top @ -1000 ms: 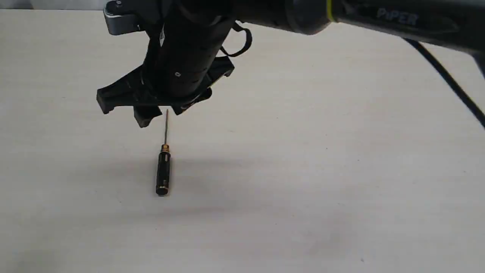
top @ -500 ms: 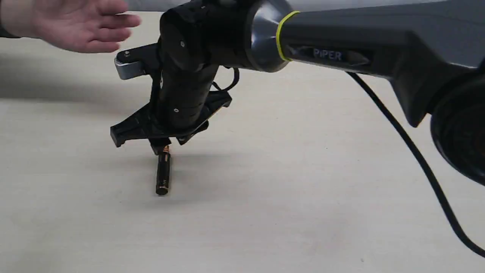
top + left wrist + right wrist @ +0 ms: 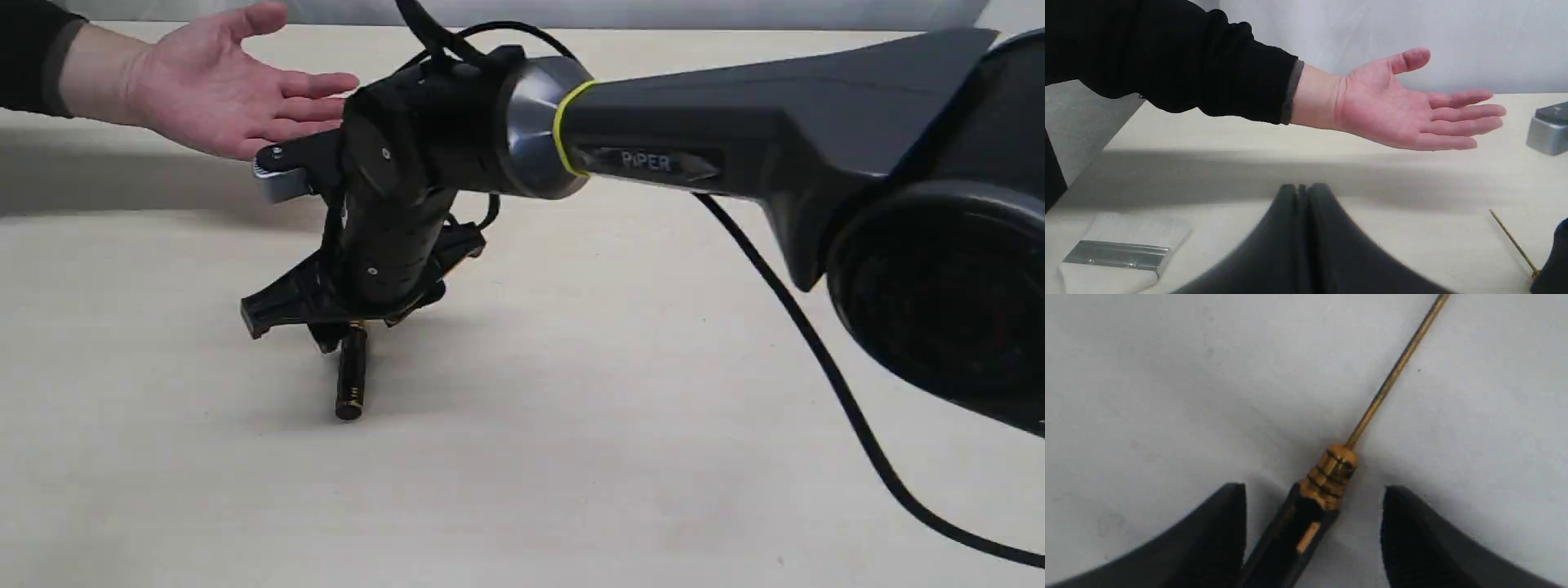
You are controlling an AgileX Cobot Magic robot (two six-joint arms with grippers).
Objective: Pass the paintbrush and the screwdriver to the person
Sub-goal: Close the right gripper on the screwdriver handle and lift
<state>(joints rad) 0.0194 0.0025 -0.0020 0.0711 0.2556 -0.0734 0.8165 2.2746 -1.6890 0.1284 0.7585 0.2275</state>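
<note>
The screwdriver (image 3: 351, 384) lies on the table, black handle toward the exterior camera. My right gripper (image 3: 344, 333) is down over its collar end. In the right wrist view the gripper (image 3: 1314, 490) is open, one finger on each side of the screwdriver (image 3: 1327, 477) without touching it. The person holds a bare hand (image 3: 220, 82), palm up, above the table behind that gripper. My left gripper (image 3: 1302, 194) is shut on nothing. The paintbrush (image 3: 1118, 255) lies flat on the table beside it. The person's hand (image 3: 1404, 114) hovers beyond.
The right arm's long black link (image 3: 775, 139) and its cable (image 3: 824, 376) stretch across the table's right half. The table's left edge (image 3: 1102, 151) shows near the brush. A grey camera block (image 3: 1549, 128) sits at the frame's edge.
My right gripper has dropped from above the screwdriver's shaft tip down around its collar. The person's hand came in from the left and now reaches farther, palm up.
</note>
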